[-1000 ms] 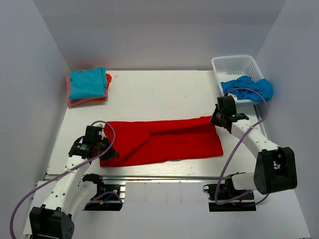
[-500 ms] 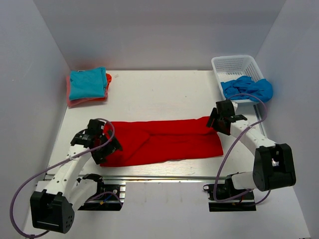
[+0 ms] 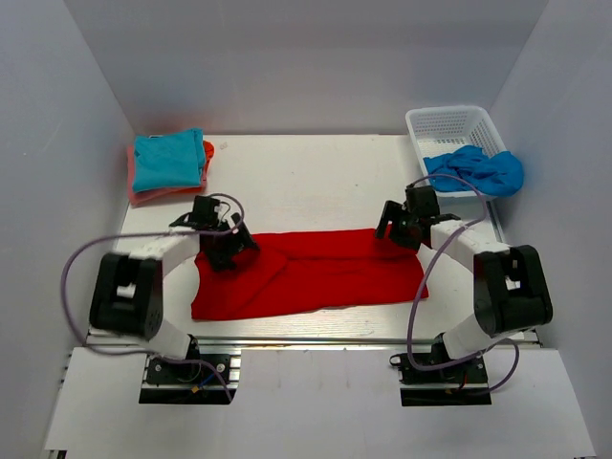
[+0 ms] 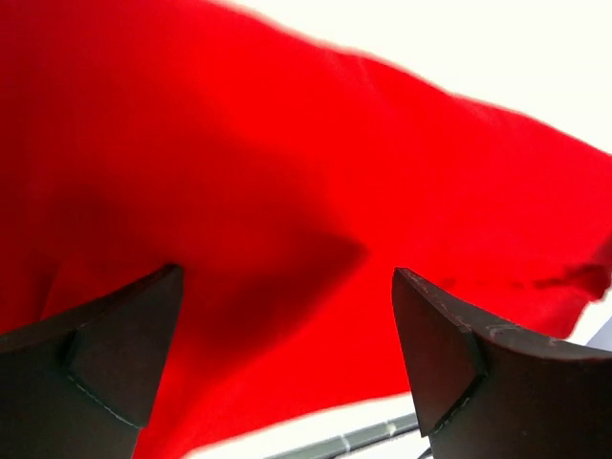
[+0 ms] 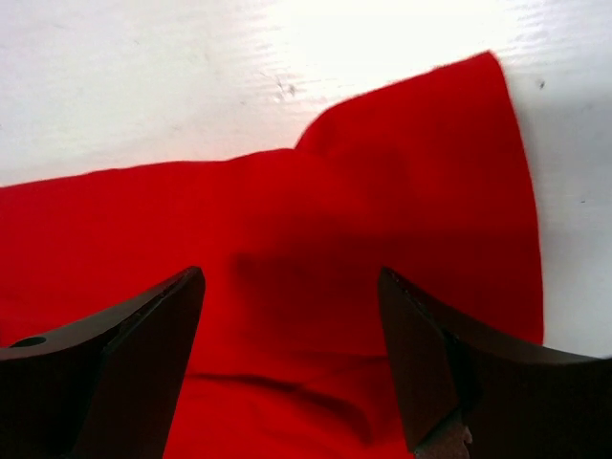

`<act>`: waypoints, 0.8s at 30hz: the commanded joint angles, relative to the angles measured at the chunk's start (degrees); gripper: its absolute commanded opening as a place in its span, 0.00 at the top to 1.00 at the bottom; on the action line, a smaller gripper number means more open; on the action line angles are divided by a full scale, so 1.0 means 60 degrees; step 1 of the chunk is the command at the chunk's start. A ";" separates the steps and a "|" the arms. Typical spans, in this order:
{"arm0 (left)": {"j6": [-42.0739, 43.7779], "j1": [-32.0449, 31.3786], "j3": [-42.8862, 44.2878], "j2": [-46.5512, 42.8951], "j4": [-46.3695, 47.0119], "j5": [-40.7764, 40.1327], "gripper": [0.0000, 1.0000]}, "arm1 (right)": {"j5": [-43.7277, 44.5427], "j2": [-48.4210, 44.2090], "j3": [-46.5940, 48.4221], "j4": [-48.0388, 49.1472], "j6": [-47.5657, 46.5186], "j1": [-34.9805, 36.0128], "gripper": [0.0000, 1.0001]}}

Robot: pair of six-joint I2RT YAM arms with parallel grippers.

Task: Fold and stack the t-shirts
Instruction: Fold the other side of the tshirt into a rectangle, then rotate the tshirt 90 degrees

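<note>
The red t-shirt (image 3: 316,273) lies flat as a long strip across the front of the table (image 3: 306,182). My left gripper (image 3: 229,251) hovers open over its back left edge, and red cloth (image 4: 287,172) fills the left wrist view between the spread fingers (image 4: 115,354). My right gripper (image 3: 395,229) hovers open over the back right corner (image 5: 430,163), holding nothing. A folded turquoise t-shirt (image 3: 169,158) rests on a folded orange-pink one (image 3: 143,194) at the back left.
A white mesh basket (image 3: 454,126) stands at the back right, with crumpled blue cloth (image 3: 475,169) spilling over its near rim. White walls close in the table on three sides. A metal rail (image 3: 306,338) runs along the front edge.
Both grippers have opened and let go of the red t-shirt. The left one swung from the shirt's front left end to its back left edge. The right one shifted slightly left.
</note>
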 commanded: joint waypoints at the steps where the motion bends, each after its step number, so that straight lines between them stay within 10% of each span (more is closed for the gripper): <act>1: 0.0381 -0.0025 0.0892 0.1831 0.1167 0.0537 0.00 | -0.0338 0.0384 0.0111 0.0152 -0.0077 0.0025 0.21; 7: 0.0818 0.0092 0.3760 0.4896 0.0830 -0.0590 0.00 | -0.0616 0.0241 -0.1104 -0.0418 0.0229 0.0127 0.21; 16: 0.0839 -0.0274 1.6761 1.3258 0.0035 0.1671 0.00 | -0.3672 -0.1167 -0.3289 -0.0216 0.0567 0.3215 0.27; 19: -0.0144 -0.0449 1.4982 1.3735 0.4069 0.3007 0.00 | -0.4597 -0.0773 -0.2590 -0.0230 -0.0001 0.5200 0.27; 24: -0.0204 -0.1049 1.5806 1.4056 0.5334 0.2393 0.00 | -0.4613 -0.0449 -0.1707 0.0224 -0.1042 0.6250 0.27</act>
